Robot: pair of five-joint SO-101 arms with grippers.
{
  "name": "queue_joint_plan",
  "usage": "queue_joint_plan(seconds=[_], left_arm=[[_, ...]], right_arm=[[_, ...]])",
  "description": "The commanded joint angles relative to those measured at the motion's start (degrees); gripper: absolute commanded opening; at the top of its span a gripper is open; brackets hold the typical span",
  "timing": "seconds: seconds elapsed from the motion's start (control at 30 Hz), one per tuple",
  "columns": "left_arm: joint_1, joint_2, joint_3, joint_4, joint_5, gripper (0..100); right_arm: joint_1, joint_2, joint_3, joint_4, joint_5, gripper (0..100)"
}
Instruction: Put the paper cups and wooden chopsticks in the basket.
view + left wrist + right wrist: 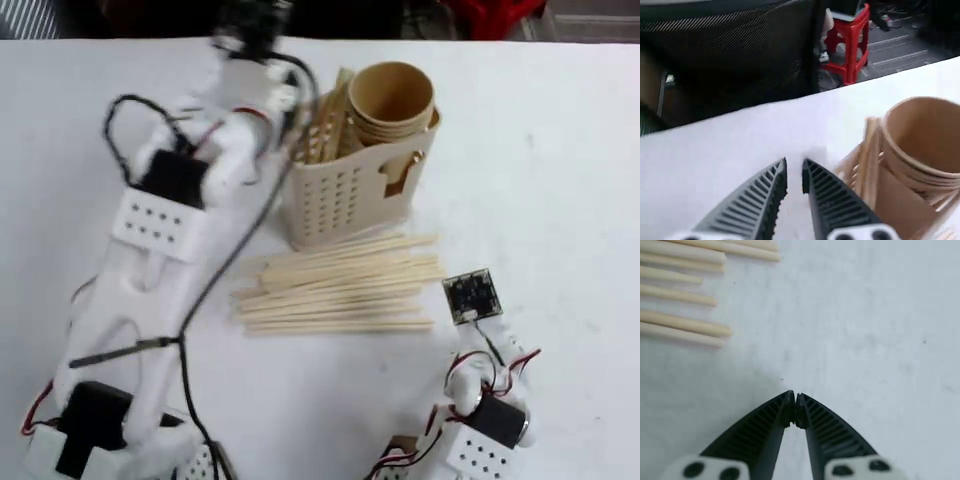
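Left arm (160,250) stood tall over the table (560,180), upper end right beside the basket (345,195), with its black cable (215,285) trailing past the basket's near corner. Basket held stacked cups (392,95) plus a few chopsticks (325,125). Loose pile (340,285) lay flat between basket and right arm (485,410). Left gripper (794,167) hung beside the cups toward the table's far edge, jaws slightly apart, empty. Right gripper (793,399) was closed, empty, over bare table beside the pile's ends. Red stool (850,42) sat beyond the table.
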Motion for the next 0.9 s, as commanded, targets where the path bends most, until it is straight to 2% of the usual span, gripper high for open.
queue_joint_plan(seconds=[0.0, 0.13, 0.23, 0.37, 0.5, 0.67, 0.77, 0.87], left_arm=[[-8.7, 0.5, 0.4, 6.0, 7.6, 7], [-16.0, 2.8, 10.1, 6.9, 13.8, 7], [-17.8, 6.3, 19.6, 1.0, 13.9, 7], [-19.3, 10.9, 27.8, -11.7, 13.8, 7], [-21.4, 11.7, 30.3, -16.1, 13.8, 7], [-21.4, 11.7, 30.6, -16.4, 13.8, 7], [-21.5, 11.6, 30.6, -16.1, 13.8, 7], [-21.5, 11.6, 30.6, -16.2, 13.8, 7]], right_arm=[[-0.7, -0.6, 0.4, 0.1, 0.6, 1.7], [-0.7, -0.7, 0.4, -0.1, 0.6, 1.8], [-0.7, -0.7, 0.4, -3.7, 0.3, 1.8], [-1.6, -0.7, 0.4, -7.3, 0.4, 1.8], [-4.1, -0.4, -1.3, -10.4, 0.3, 2.8], [-8.6, 0.1, -13.6, -2.9, -0.2, 12.9], [-12.0, 5.1, -23.5, 1.5, -0.2, 11.5], [-17.7, 16.7, -32.0, 5.0, -0.2, 9.8]])
